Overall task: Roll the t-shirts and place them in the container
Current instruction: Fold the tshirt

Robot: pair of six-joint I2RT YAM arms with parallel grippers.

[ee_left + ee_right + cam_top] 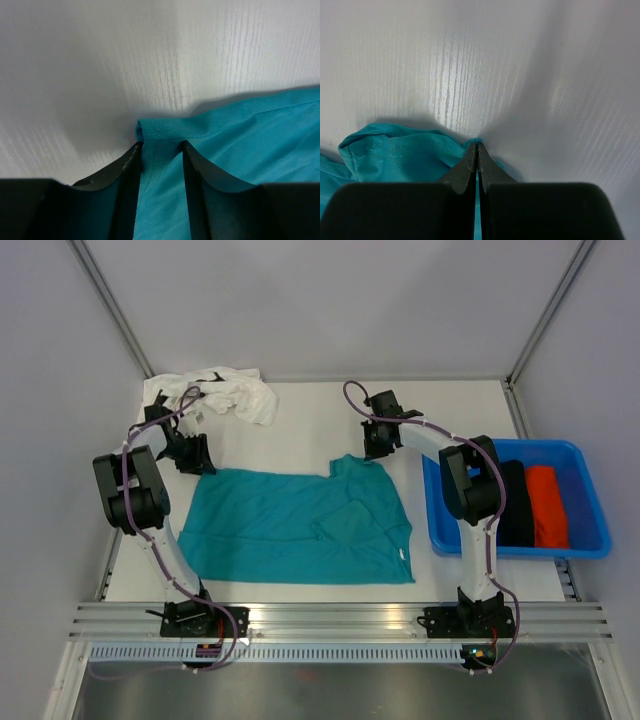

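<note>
Left pincer: fingers apart, straddling the far-left corner of the teal t-shirt, cloth lying in the gap between them; tips down at the counter.
Left arm: rises from its base at the near edge, elbow folded high over the counter's left side, wrist tipped down onto the shirt corner.

Right pincer: fingers pressed together, a thin line of teal cloth caught between the tips; a puckered fold of the shirt lies just beside them.
Right arm: elbow raised over the left part of the blue tub, forearm stretched left and away to the shirt's far-right corner.

Teal t-shirt: spread flat on the counter's near middle, between the two arms.
White t-shirt: crumpled at the far-left of the counter.
Black t-shirt and orange-red t-shirt: side by side in the tub, at the right.
</note>
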